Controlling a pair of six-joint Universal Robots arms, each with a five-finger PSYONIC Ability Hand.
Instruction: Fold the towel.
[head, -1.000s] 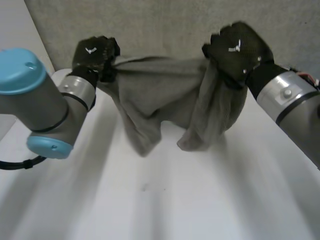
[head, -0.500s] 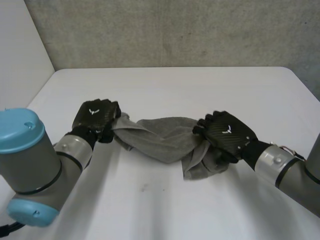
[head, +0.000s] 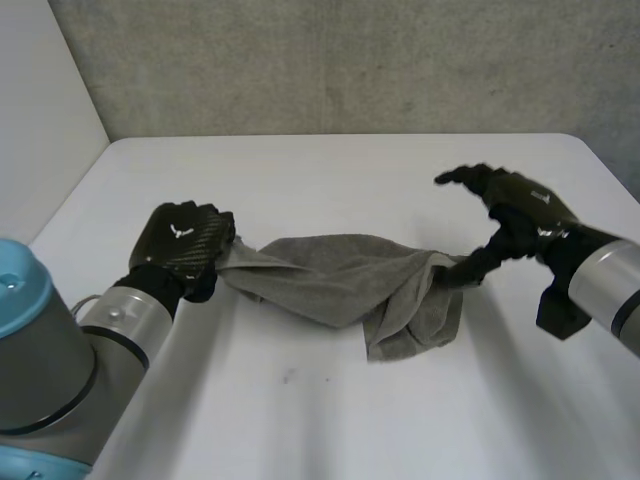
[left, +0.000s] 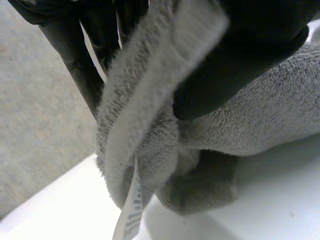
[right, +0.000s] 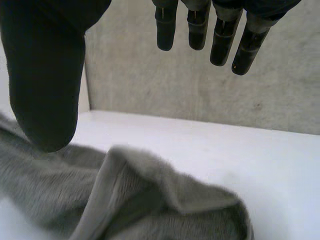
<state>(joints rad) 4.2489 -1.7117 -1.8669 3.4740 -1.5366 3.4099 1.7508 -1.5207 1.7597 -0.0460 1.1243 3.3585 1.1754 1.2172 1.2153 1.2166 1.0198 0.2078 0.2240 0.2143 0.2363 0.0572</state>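
Note:
A grey towel (head: 340, 285) lies bunched in a rumpled strip on the white table (head: 330, 180). My left hand (head: 185, 245) is shut on its left end. In the left wrist view the towel's hemmed edge (left: 150, 100) is pinched between the thumb (left: 240, 60) and the fingers, with a label (left: 130, 215) hanging below. My right hand (head: 520, 205) hovers open just right of the towel's right end, fingers spread and thumb tip close to the cloth. In the right wrist view its straight fingers (right: 200, 25) and thumb (right: 45, 75) stand above the towel (right: 150, 200), holding nothing.
A grey wall (head: 350, 60) runs behind the table's far edge. Bare white tabletop lies in front of the towel and beyond it. The table's right edge is near my right arm (head: 600, 290).
Both hands lowered the hanging towel onto the table. Then the right hand opened, let go of the towel's right end and drew back to the right. The left hand kept its grip.

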